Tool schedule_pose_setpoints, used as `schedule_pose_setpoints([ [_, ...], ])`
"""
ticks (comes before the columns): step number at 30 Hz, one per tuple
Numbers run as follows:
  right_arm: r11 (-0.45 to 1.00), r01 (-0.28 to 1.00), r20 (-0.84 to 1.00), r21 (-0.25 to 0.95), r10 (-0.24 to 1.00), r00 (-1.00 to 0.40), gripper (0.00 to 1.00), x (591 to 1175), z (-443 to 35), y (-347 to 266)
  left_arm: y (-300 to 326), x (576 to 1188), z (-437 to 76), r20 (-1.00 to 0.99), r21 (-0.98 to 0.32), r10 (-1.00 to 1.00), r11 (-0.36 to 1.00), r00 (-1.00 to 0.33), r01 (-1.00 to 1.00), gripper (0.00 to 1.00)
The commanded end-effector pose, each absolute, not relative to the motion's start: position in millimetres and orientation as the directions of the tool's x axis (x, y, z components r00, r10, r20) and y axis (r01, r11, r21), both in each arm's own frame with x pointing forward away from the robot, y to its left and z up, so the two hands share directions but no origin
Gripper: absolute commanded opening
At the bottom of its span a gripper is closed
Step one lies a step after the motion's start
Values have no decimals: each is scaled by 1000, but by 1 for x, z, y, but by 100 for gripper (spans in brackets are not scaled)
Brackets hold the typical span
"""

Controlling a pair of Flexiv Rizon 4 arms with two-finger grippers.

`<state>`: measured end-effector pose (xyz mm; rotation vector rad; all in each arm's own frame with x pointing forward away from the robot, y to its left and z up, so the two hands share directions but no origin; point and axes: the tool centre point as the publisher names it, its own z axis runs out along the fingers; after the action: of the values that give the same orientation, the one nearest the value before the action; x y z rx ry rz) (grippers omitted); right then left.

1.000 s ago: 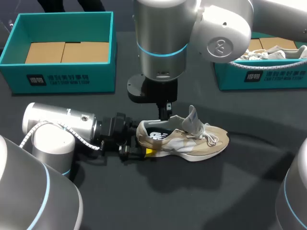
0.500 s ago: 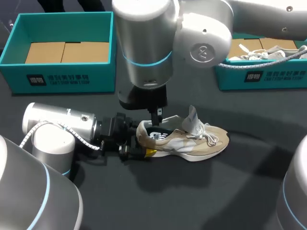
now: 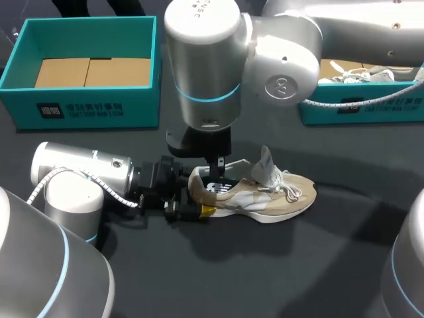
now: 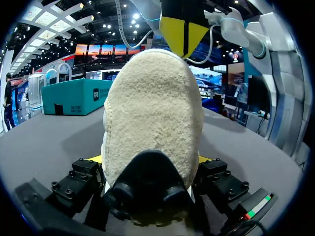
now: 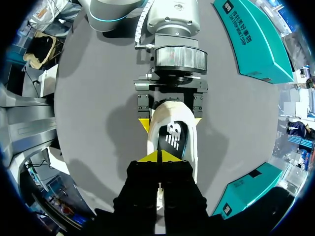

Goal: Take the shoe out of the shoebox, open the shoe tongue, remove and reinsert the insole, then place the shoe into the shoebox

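Mid-frame, the left gripper point(image 3: 196, 196) clamps the heel of the shoe point(image 3: 265, 195). The right gripper point(image 3: 219, 169) has its jaws pinched together right over the insole point(image 3: 215, 188).

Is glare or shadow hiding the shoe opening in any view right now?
Head view: no glare on the shoe; the shadows fall on the table in front of it, but the right arm covers part of the opening. Left wrist view: the shoe's heel fills the middle, opening hidden. Right wrist view: insole evenly lit, the right gripper overlapping its near end.
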<state>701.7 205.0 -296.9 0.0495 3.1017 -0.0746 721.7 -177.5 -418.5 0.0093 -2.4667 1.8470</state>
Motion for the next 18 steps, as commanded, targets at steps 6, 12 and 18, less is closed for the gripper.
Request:
schedule_pose_setpoints([
  [6, 999, 38, -65, -16, 37, -997, 0, 712, -326, 203, -179, 720, -423, 51, -959, 28, 282, -998, -41, 0],
  [12, 999, 40, -88, 0, 40, -995, 0, 718, -346, 200, -179, 720, -423, 51, -959, 28, 282, -998, -41, 0],
  [18, 999, 45, -97, 16, 46, -994, 0, 720, -362, 193, -179, 720, -423, 51, -959, 28, 282, -998, -41, 0],
])
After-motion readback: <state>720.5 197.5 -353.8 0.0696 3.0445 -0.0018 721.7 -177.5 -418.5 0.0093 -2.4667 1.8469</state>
